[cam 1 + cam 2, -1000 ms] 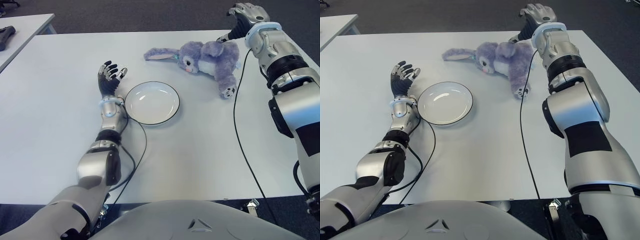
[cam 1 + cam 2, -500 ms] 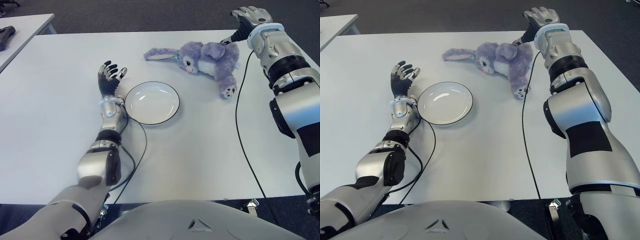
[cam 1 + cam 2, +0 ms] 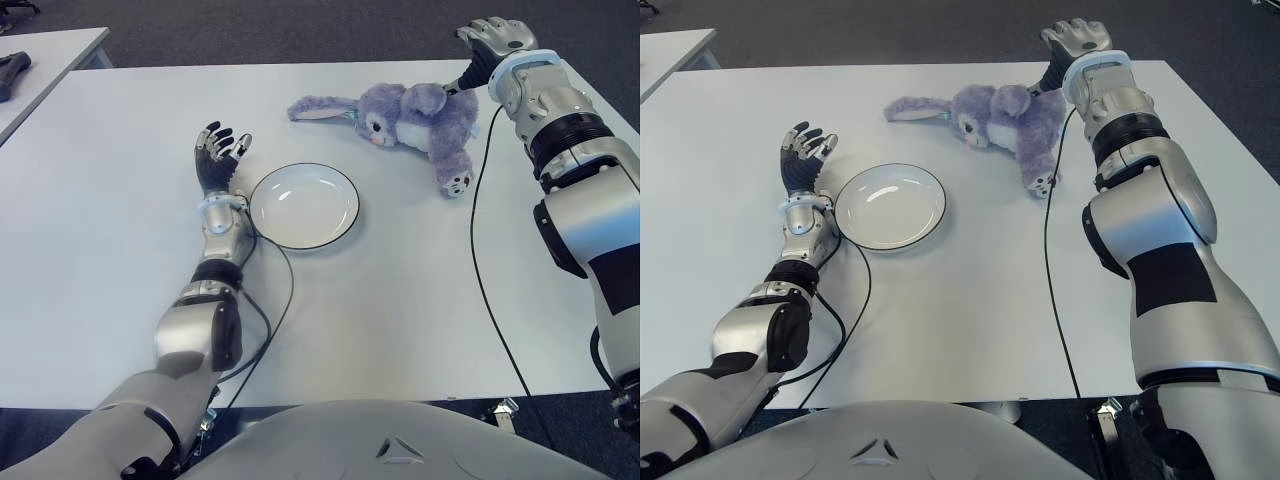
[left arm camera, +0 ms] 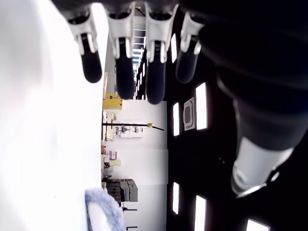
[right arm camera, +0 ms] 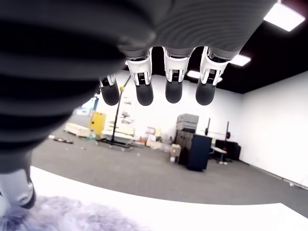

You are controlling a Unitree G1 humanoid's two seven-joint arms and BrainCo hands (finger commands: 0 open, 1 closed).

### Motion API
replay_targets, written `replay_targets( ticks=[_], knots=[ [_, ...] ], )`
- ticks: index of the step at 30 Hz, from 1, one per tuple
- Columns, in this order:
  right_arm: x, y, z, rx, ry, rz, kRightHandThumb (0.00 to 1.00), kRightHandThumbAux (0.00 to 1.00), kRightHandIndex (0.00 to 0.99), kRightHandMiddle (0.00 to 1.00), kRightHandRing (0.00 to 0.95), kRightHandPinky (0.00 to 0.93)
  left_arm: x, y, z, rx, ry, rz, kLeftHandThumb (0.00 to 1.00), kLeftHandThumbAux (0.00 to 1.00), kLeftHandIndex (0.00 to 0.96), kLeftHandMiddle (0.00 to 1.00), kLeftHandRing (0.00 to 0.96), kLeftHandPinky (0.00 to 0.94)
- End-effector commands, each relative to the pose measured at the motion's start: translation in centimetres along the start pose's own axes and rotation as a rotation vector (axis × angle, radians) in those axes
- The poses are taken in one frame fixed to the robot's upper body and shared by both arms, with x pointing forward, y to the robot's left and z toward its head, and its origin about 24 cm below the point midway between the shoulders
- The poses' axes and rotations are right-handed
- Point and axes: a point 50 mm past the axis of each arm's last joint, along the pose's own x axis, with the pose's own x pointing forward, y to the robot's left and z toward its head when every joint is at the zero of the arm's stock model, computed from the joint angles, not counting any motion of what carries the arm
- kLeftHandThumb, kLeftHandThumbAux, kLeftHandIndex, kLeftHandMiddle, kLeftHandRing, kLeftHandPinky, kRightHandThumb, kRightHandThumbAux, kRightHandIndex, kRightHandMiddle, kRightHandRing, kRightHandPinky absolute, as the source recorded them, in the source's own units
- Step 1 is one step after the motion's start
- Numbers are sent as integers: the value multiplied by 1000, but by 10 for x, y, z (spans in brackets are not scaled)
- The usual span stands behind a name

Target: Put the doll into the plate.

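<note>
Reaching is the step in hand: the right hand (image 3: 492,38) hovers near the desk's (image 3: 400,290) far right corner, fingers (image 5: 173,86) spread and holding nothing, just behind the doll (image 3: 410,118). The doll lies on its side toward the far edge, well apart from the plate (image 3: 304,206), which sits nearer the desk's middle. Next, I judge, that hand must drop onto the plush body and close round it. The left hand (image 3: 216,158), fingers spread and empty, shows just left of the plate.
</note>
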Motion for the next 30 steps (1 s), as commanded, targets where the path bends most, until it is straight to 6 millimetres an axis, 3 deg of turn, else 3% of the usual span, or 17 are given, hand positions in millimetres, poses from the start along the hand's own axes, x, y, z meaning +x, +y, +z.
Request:
replay_targets(
  ticks=[1, 14, 24, 30],
  knots=[
    [-3, 28, 15, -5, -13, 47, 156, 553, 0, 0, 0, 0, -115, 37, -120, 59, 539, 121, 0, 712, 205, 288, 264, 199],
    [-2, 27, 24, 40, -31, 13, 184, 596, 0, 0, 0, 0, -115, 35, -120, 61, 535, 125, 0, 700, 219, 297, 272, 207],
    [2, 4, 24, 102, -23, -42, 206, 596, 0, 0, 0, 0, -114, 35, -119, 74, 535, 125, 0, 701, 223, 295, 268, 206],
    [3, -5, 25, 131, -26, -79, 169, 588, 0, 0, 0, 0, -114, 36, -120, 74, 542, 118, 0, 702, 210, 288, 266, 201]
  ],
)
